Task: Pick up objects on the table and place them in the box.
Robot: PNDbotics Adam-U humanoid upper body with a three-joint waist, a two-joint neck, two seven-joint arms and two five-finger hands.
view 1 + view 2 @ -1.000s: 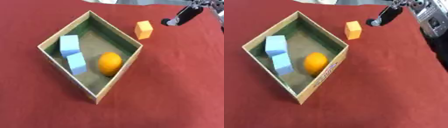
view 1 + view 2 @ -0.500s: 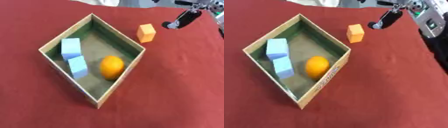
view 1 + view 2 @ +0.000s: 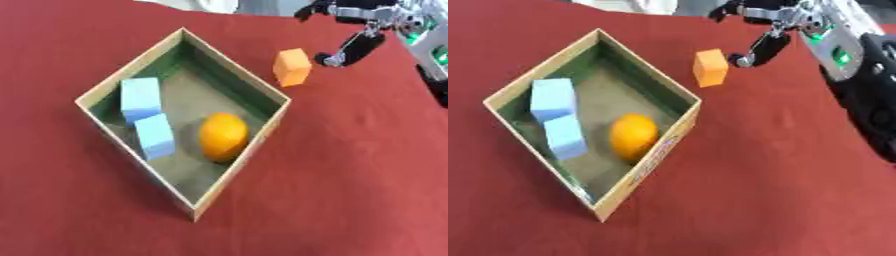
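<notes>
A deep red cloth-like surface [image 3: 350, 165] fills nearly the whole view, running askew from edge to edge. Its colour is even, with soft, diffuse light and only faint shadows. Along the far top edge a narrow strip of pale, whitish-grey background [image 3: 214, 5] shows beyond the surface; what it belongs to cannot be made out. No walls or windows can be identified.

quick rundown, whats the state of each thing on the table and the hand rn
box: open-topped, upright on the red table
two light blue blocks: inside the box, side by side
orange fruit: inside the box, beside the blocks
orange block: outside the box, on the table, not held
right hand: beside the orange block, fingers open, holding nothing
left hand: not in view
</notes>
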